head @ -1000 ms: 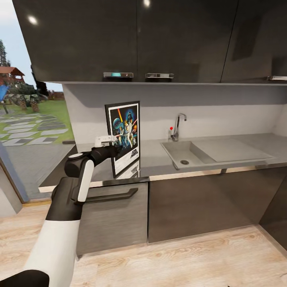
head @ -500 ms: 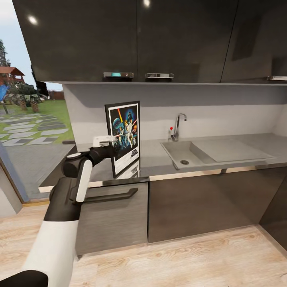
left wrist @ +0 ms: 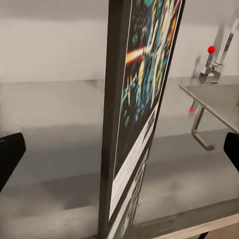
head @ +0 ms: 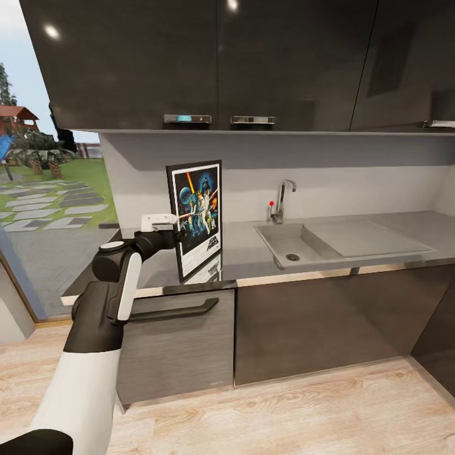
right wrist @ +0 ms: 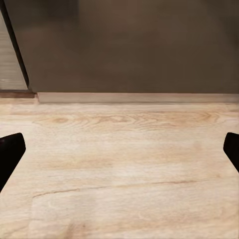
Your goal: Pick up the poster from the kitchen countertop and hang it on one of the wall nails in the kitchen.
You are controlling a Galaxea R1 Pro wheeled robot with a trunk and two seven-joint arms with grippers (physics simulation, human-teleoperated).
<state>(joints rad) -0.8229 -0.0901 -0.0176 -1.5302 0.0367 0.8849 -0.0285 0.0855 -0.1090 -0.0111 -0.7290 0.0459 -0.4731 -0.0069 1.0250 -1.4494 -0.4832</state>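
**Grey counter, poster upright, left gripper spread at its edge**

Grey and glossy, the kitchen countertop (head: 354, 249) runs long beneath the left gripper (head: 179, 229) and away past it toward the sink (head: 292, 245), with dark upper cabinets (head: 208, 63) hanging above and dark lower cabinets (head: 328, 322) beneath the steel front edge. Pale wood floor (head: 303, 417) lies below. Behind the arm, a big window (head: 44, 183) shows grass and paving outside.

The left arm (head: 104, 316) reaches up and forward from the bottom of the head view, white forearm, black elbow, black wrist. Directly ahead of its gripper stands the poster (head: 197, 215), upright on the counter and turned edge-on toward the hand, its foot near the counter's front edge and mirrored in the gloss. From the wrist camera the poster (left wrist: 137, 114) rises between the two fingertips (left wrist: 10, 154), which sit far apart at either side, so the hand is spread wide and pinching nothing; the frame's dark edge faces the palm. Whether the gripper touches the frame I cannot tell.

Beyond the poster, farther from the hand, the chrome tap (head: 282, 199) stands behind the sink with a small red knob (head: 272, 203) beside it.

The right gripper (right wrist: 119, 149) hangs over the wood floor, its fingertips likewise spread wide apart, facing a dark cabinet front (right wrist: 139, 45).
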